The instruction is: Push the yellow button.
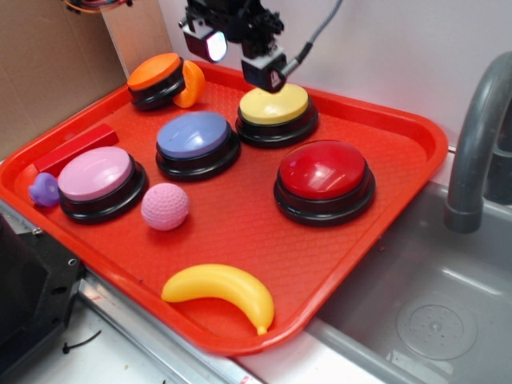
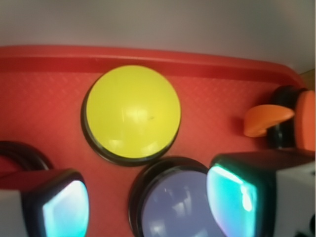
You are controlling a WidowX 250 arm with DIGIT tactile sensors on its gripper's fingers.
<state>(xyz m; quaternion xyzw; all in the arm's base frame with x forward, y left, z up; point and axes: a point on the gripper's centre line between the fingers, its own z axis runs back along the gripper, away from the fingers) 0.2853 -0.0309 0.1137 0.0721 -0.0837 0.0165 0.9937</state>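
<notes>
The robot's black gripper (image 1: 264, 68) hangs just above the round pale-yellow domed plastic button (image 1: 274, 105) on its black base, which sits at the far side of the red plastic tray (image 1: 400, 164), behind the blue domed button (image 1: 193, 134). In the wrist view its two fingers (image 2: 64, 205) stand well apart, gripping nothing. An orange-topped button (image 1: 155, 73) sits farther left.
</notes>
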